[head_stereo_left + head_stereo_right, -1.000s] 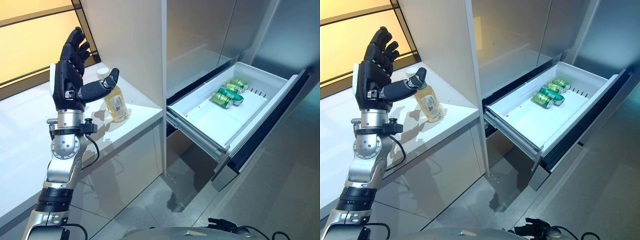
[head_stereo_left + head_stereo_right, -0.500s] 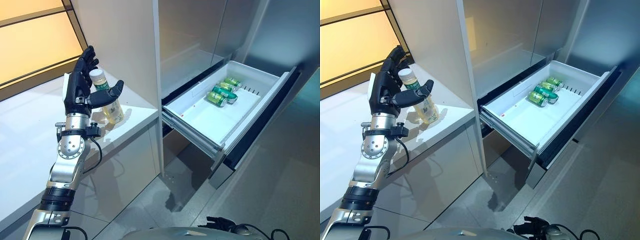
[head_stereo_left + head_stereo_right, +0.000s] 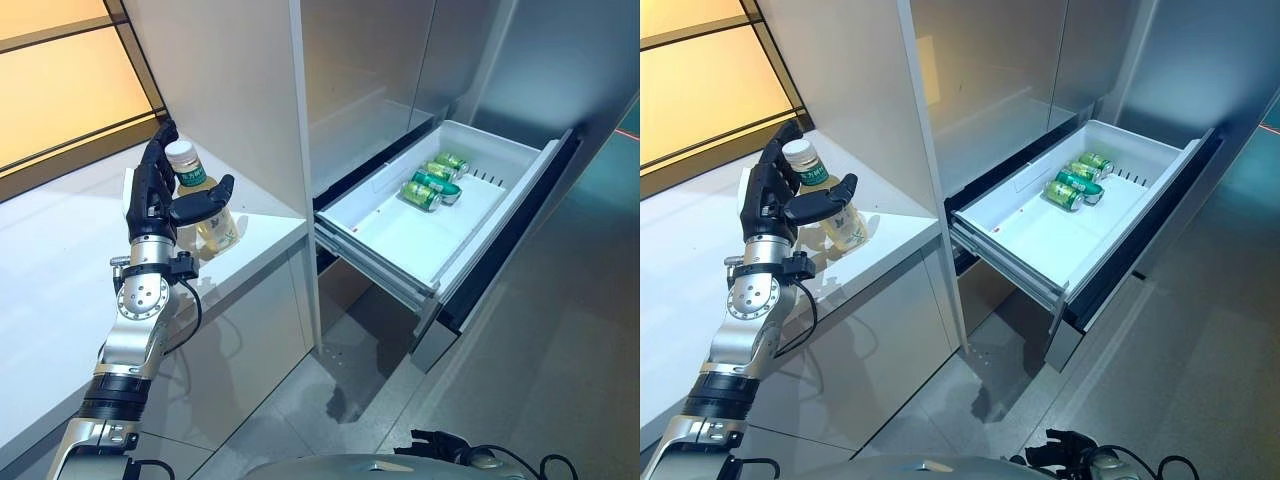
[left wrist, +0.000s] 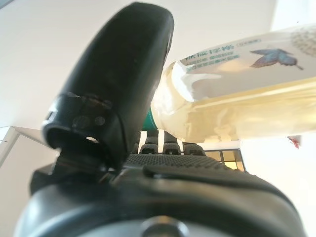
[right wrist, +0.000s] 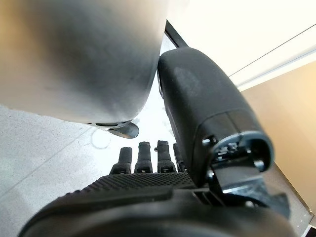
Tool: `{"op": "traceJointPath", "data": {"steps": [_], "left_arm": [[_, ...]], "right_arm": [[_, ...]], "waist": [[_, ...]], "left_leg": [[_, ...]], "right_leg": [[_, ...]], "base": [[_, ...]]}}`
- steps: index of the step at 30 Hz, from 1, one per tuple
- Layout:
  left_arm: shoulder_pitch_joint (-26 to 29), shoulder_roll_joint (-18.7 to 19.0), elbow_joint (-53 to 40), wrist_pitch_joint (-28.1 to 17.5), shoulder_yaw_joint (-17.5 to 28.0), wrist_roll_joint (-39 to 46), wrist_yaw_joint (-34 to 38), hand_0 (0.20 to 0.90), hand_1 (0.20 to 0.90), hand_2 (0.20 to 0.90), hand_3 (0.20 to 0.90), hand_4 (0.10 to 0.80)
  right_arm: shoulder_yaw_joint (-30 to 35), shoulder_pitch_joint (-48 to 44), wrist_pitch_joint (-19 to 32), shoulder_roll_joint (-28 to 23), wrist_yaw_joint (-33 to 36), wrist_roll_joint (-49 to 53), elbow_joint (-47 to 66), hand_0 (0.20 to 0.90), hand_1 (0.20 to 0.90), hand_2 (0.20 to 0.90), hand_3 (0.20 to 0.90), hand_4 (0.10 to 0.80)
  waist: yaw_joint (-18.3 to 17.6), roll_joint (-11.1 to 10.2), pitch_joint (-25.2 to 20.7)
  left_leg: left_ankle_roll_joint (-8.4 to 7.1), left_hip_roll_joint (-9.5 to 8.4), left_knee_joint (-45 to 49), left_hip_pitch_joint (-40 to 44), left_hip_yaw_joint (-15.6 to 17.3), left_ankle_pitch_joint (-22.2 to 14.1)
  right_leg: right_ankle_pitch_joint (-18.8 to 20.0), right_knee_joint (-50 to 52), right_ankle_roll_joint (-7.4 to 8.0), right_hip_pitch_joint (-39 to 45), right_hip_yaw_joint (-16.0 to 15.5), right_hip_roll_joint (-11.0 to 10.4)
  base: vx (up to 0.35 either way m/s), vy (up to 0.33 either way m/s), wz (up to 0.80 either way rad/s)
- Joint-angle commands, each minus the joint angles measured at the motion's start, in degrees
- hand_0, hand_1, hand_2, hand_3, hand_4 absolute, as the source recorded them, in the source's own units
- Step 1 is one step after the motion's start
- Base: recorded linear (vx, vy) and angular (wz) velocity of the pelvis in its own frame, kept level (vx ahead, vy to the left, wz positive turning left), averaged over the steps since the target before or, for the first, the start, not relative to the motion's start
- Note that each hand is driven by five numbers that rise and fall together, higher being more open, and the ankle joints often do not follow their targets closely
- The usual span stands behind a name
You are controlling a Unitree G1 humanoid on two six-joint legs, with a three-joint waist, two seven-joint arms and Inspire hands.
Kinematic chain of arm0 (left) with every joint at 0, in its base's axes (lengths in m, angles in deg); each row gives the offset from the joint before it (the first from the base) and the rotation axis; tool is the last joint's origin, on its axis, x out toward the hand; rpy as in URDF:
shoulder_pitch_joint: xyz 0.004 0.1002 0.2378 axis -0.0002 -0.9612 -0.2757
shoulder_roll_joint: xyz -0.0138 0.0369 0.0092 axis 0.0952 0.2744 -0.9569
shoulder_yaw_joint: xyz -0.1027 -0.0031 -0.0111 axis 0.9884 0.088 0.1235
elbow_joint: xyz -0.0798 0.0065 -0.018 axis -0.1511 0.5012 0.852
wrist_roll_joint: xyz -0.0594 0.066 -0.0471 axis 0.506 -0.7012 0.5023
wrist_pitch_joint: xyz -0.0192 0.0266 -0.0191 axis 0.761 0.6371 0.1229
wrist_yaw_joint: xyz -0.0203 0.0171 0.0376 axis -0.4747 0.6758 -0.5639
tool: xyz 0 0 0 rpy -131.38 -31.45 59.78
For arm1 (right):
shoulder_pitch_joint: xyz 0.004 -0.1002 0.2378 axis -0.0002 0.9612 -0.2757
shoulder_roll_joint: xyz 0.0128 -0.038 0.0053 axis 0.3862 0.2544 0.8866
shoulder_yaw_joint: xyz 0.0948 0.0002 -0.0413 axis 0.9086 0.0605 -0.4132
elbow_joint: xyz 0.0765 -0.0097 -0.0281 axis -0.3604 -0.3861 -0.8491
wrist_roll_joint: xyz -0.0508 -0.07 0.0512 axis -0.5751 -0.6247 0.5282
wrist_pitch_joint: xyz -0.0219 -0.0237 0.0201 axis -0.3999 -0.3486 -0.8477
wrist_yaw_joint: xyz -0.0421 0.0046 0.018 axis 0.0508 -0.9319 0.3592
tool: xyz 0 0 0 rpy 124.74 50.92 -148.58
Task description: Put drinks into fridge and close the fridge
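Step in hand: the left hand (image 3: 152,196) is closing in on the bottle (image 3: 203,206) standing upright on the white table (image 3: 60,260), beside the tall panel.
Left hand: fingers are reaching behind the bottle, thumb crossing its front; the wrist view suggests contact, but the clasp is looking not yet firm.
Right hand (image 5: 148,197): showing low in the head views, near the body, fingers straight, grasping nothing.
Fridge drawer (image 3: 470,225): standing pulled open, green cans (image 3: 430,185) lying at its far end.
Next move, judged: tightening the clasp, lifting, carrying the bottle to the drawer's bare part.
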Motion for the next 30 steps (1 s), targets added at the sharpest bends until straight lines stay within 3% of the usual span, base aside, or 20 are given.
{"op": "traceJointPath", "data": {"steps": [1,30], "left_arm": [[8.38,2.43,-0.06,-2.92,0.32,-1.17,2.39,0.900,0.900,0.900,0.900,0.800],[9.45,3.15,3.71,-1.14,-0.02,-1.17,3.33,0.900,0.900,0.900,0.900,0.800]], "right_arm": [[-1.31,1.05,-0.86,-1.32,-1.33,-2.27,0.20,0.900,0.900,0.900,0.900,0.800],[-1.13,2.20,-0.79,-1.02,-1.33,-2.34,0.55,0.900,0.900,0.900,0.900,0.800]], "waist": [[-1.26,0.13,-1.71],[-2.58,0.13,-1.49]], "left_leg": [[0.41,-0.52,2.15,-0.79,2.27,-5.53],[0.96,-0.89,2.64,-0.43,3.49,-6.40]], "right_leg": [[-10.73,10.21,1.07,-0.07,1.13,1.38],[-10.83,10.53,1.45,-0.30,2.40,1.48]], "base": [[0.000,0.000,0.00],[0.009,0.002,-0.03]]}}
